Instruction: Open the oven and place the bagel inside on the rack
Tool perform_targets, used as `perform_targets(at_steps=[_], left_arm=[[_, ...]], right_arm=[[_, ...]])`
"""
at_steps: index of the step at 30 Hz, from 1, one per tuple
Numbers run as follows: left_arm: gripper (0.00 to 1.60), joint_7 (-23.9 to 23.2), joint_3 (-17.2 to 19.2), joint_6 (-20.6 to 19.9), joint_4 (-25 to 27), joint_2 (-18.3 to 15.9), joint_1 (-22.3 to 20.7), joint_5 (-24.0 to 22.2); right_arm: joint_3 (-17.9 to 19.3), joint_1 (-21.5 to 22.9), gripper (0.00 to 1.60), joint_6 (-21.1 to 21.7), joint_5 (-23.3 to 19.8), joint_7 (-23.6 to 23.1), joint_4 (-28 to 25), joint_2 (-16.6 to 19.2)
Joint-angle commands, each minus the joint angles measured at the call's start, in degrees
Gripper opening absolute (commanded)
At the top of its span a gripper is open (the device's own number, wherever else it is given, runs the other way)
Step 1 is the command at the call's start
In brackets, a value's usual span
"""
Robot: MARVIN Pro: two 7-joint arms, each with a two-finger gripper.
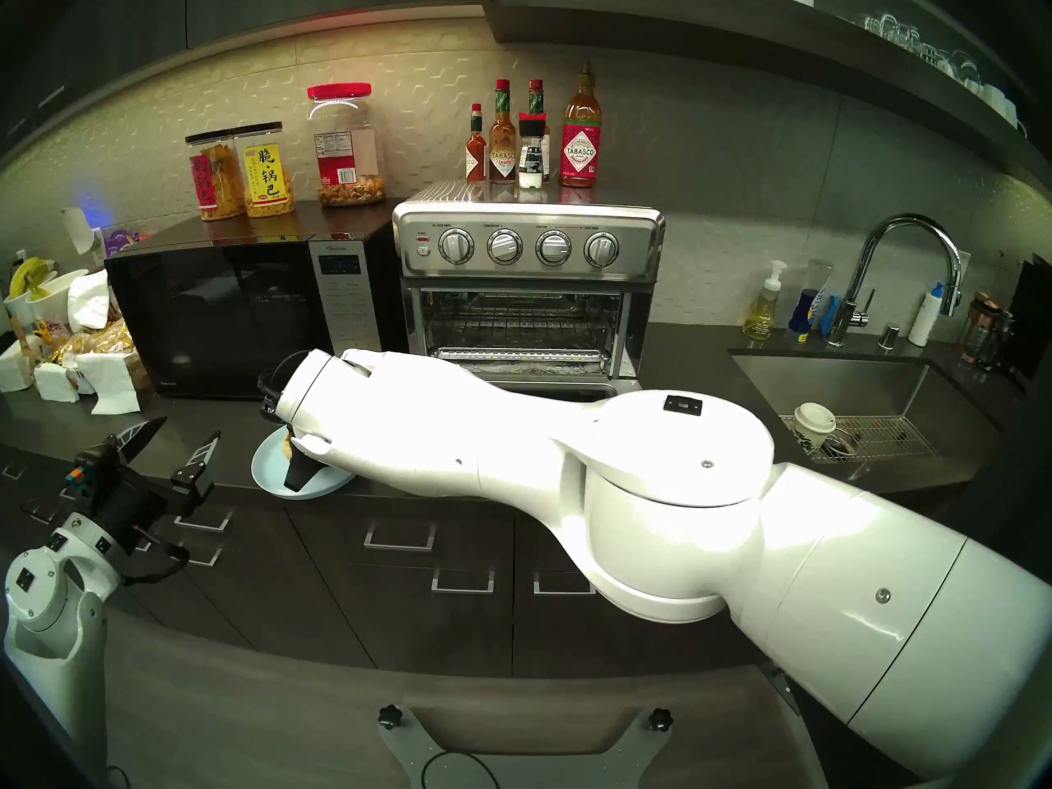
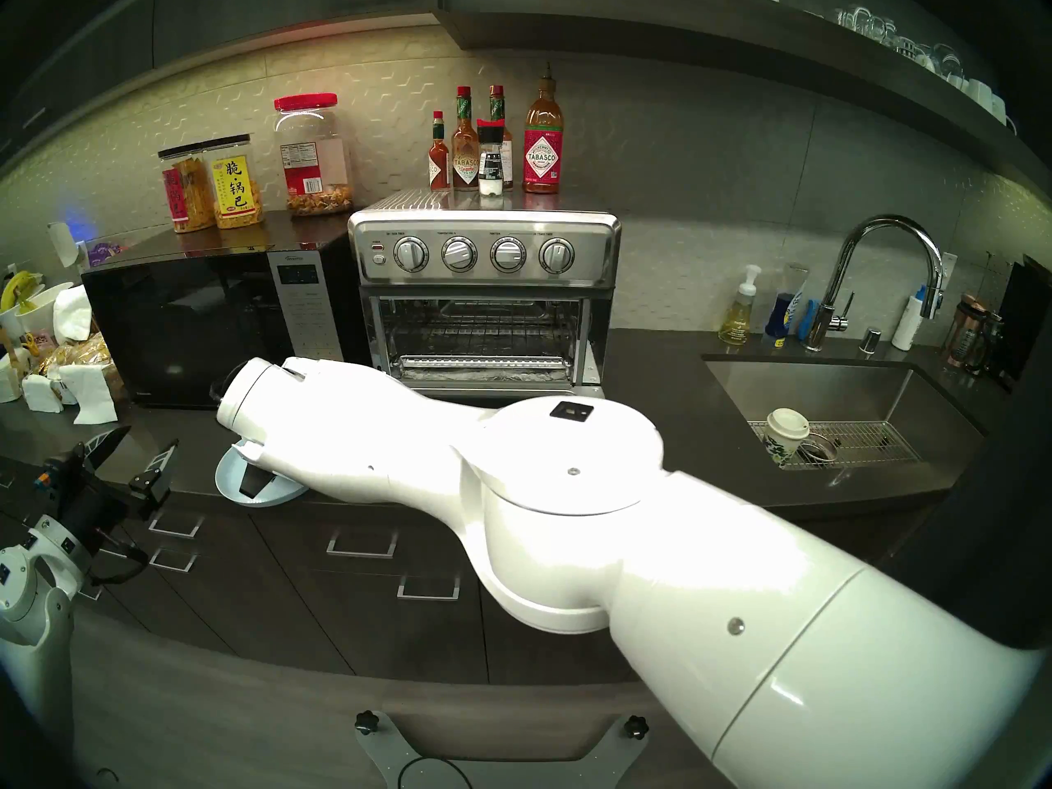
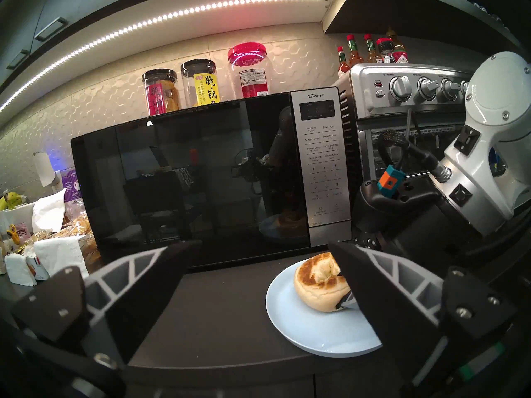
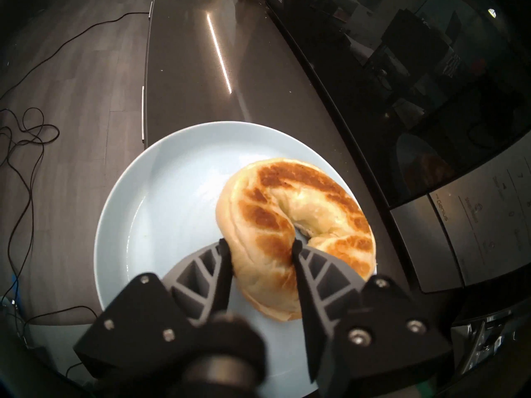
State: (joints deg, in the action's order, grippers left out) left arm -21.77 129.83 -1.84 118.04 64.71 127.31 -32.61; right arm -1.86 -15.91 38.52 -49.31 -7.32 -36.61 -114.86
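The stainless-steel oven [image 1: 529, 281] stands open, its cavity showing the wire rack [image 1: 512, 321]; my right arm hides most of the dropped door. On a pale blue plate [image 4: 161, 205] in front of the microwave lies the toasted bagel [image 4: 267, 216]. My right gripper [image 4: 260, 246] reaches down onto it and is shut on the bagel's ring, with one finger in the hole and the other against the outer crust. In the left wrist view the bagel [image 3: 316, 285] rests on the plate [image 3: 301, 325]. My left gripper [image 1: 185, 427] hovers open and holds nothing, left of the plate [image 1: 273, 475].
A black microwave [image 1: 227, 309] stands left of the oven with snack jars on top. Sauce bottles [image 1: 529, 139] stand on the oven. Paper towels and bagged bread [image 1: 91, 349] crowd the far left. At the right are a sink [image 1: 854, 383], a faucet and a paper cup [image 1: 814, 432].
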Motion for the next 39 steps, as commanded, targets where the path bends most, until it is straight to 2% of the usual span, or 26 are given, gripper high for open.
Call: perform_targets(at_steps=[1,21,26,33,39], left_arm=[[1.6,0.0,0.4,0.2,1.0,-0.1,0.0,0.1],[1.6,0.0,0.5,0.1,1.1,-0.1,0.0,0.1],[1.6,0.1,0.5,0.1,1.1,-0.1,0.0,0.1],[1.6,0.1,0.5,0.1,1.2,-0.1,0.0,0.1],[1.6,0.1,0.5,0.1,1.2,0.0,0.1,0.1]], right_arm=[[1.1,2.0,0.5,-0.2,0.2,0.0,-0.1,-0.1],[1.8,3.4,0.48,0.1,2.2,0.1,0.2,-0.1],[2.0,4.6,0.43,1.2,2.5,-0.5,-0.3,-0.1],[2.6,6.1,0.46,3.1,2.7,-1.0,-1.0,-0.1],[3.4,6.3,0.47,4.7,2.9,0.2,-6.3,0.6]])
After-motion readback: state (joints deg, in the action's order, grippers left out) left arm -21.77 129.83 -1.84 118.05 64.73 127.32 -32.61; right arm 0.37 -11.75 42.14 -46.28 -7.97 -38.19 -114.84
